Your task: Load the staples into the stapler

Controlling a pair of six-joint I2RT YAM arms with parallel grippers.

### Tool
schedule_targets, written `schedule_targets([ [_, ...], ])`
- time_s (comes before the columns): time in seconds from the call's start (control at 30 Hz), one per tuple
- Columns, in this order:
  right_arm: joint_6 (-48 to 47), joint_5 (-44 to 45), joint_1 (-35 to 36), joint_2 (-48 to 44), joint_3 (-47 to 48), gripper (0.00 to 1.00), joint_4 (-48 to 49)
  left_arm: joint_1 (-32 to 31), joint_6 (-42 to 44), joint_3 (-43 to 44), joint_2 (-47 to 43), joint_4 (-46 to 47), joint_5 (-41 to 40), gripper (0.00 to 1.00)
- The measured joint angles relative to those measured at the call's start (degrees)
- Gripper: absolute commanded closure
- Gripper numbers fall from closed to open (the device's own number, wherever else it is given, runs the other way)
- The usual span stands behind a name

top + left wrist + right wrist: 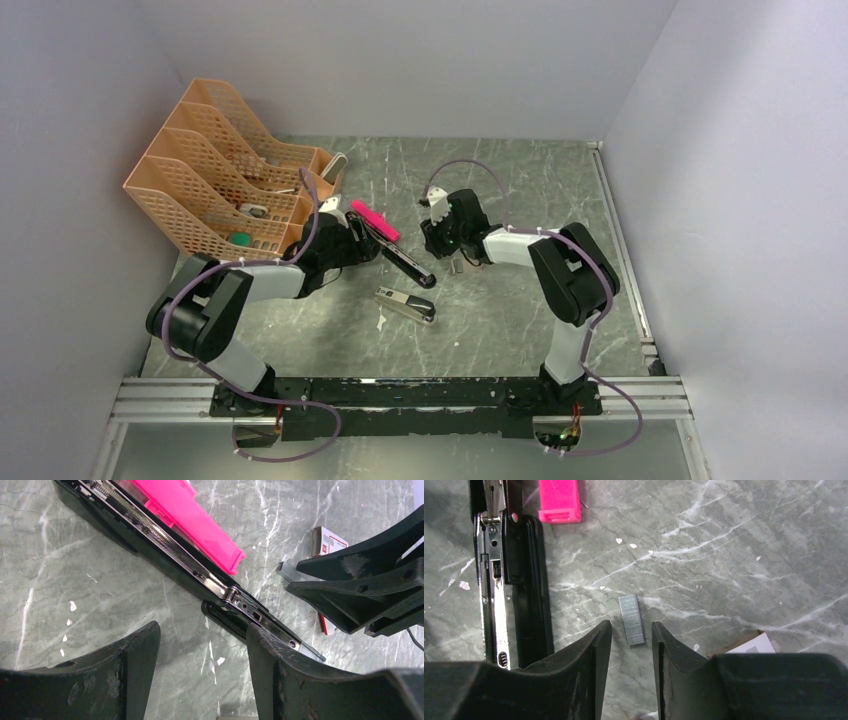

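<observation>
Grey marbled table [749,555]: staples [630,614] look light, slick, probably brittle; pinch the long edges mid-length. Your right tool [630,626] straddles them, spread; left tool [202,629] spread by stapler [150,532].

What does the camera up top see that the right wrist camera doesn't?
Only the top view shows the orange trays and the left arm. Only the right wrist view plainly shows the staples, lying untouched on the table inside the open right claw. Both show the opened stapler and the pink piece.
</observation>
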Motion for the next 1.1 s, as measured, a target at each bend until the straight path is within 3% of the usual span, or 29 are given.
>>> schedule_targets([
  [0.4, 0.52, -0.31, -0.07, 0.76, 0.98, 0.85, -1.90, -0.09, 0.33, 0.00, -0.17, 0.02, -0.04, 0.32],
  [0.67, 6.64, 4.50, 1.62, 0.74, -1.42, 0.85, 4.04, -0.22, 0.37, 0.00, -0.17, 0.02, -0.09, 0.32],
  [1.1, 10.43, 13.53, 4.70, 1.22, -4.07, 0.73, 11.19, -0.24, 0.37, 0.00, -0.17, 0.02, -0.42, 0.32],
])
